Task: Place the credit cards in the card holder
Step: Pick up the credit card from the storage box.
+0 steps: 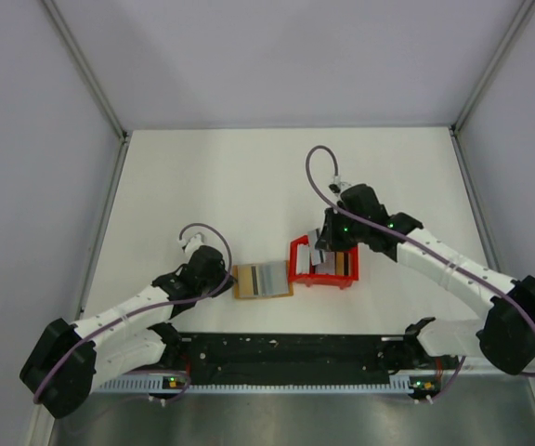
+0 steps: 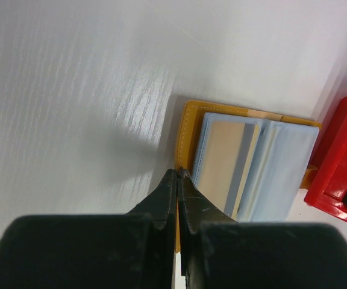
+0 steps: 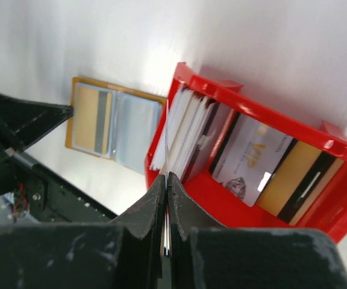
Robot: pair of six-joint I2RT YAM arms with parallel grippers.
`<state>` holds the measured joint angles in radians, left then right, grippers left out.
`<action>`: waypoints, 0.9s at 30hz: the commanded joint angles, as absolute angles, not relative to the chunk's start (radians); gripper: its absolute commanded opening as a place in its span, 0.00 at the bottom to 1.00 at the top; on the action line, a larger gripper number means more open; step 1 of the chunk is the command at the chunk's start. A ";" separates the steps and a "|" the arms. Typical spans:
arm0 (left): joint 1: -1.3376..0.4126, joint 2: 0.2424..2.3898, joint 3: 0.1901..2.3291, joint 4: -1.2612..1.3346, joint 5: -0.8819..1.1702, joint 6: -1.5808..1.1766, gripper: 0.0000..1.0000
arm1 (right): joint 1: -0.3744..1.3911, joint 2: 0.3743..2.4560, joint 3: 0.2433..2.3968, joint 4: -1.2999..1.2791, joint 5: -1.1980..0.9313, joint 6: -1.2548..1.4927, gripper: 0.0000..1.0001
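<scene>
The orange-brown card holder (image 1: 262, 281) lies open on the table, its clear pockets up. A tan card with a grey stripe (image 2: 225, 165) sits in its left pocket. My left gripper (image 2: 178, 174) is shut on the holder's orange left edge (image 2: 185, 129) and pins it down. My right gripper (image 3: 166, 176) is over the red tray (image 3: 221, 90), shut on a thin white card (image 3: 167, 129) seen edge-on, at the left of a stack of upright cards (image 3: 188, 129). The holder also shows in the right wrist view (image 3: 116, 123).
The red tray (image 1: 297, 260) stands just right of the holder, almost touching it. It holds a silver VIP card (image 3: 252, 159) and a gold card with a dark stripe (image 3: 297, 183). A black rail (image 1: 286, 348) runs along the near edge.
</scene>
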<state>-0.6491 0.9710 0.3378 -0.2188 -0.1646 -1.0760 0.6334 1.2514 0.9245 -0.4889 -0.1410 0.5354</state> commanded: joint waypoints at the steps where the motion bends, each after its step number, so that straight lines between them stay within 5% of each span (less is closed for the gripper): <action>1: -0.646 0.957 0.334 -0.231 -0.175 -1.068 0.00 | 0.681 1.270 0.940 -0.365 -0.302 0.594 0.00; 12: -0.646 0.871 0.316 -0.360 -0.222 -1.094 0.00 | 0.845 1.555 0.985 -0.227 -0.298 0.678 0.00; 27: -0.646 0.844 0.308 -0.359 -0.225 -1.083 0.00 | 0.862 1.629 1.037 -0.250 -0.264 0.658 0.00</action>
<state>-0.6491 0.8486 0.3210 -0.3813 -0.2180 -1.0946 0.8429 1.6138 0.9581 -0.2760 -0.2611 0.6647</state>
